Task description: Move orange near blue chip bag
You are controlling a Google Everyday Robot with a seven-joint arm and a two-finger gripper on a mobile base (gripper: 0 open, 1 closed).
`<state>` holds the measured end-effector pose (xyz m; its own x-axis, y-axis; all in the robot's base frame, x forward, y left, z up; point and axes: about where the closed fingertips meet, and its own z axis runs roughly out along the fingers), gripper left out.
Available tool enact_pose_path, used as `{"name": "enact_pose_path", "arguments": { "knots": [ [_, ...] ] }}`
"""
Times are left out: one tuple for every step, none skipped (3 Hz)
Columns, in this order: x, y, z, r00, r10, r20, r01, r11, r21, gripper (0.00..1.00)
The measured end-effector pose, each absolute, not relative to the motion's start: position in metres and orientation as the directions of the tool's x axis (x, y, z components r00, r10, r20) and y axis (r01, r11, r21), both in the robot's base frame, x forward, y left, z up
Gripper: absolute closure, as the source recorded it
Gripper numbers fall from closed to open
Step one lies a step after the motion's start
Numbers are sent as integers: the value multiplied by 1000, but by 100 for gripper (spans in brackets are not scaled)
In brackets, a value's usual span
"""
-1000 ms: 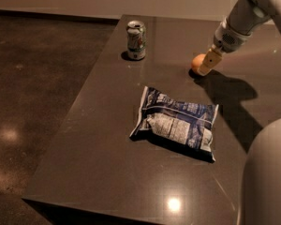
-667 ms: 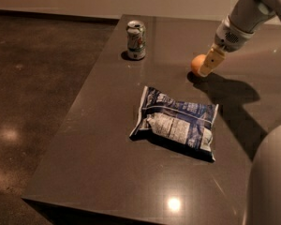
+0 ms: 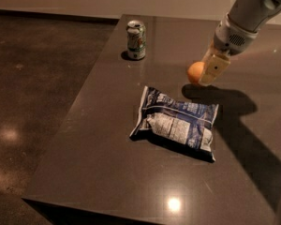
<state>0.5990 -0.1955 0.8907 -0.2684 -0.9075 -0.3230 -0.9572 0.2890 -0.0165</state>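
Here the gripper (image 3: 208, 74) grips the orange (image 3: 194, 72) near the chip bag (image 3: 178, 123). Loosely held, the orange may roll away.

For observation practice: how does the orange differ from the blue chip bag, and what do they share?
The orange is small and round; the blue chip bag is larger, flat and rectangular. The orange is plain orange; the bag is dark blue with white print panels. The orange is in the gripper, at the far right of the table; the bag lies alone, nearer the camera. Both are over that dark table.
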Motion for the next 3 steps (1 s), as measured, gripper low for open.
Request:
{"name": "enact_pose_path", "arguments": {
  "knots": [
    [567,-181,884,-142,-946,-292,-989,149,-1,85],
    [552,-173,876,-80,-955,-285,-997,79,15,62],
    [540,-164,865,-27,-956,-292,-999,16,39,32]
  ]
}}
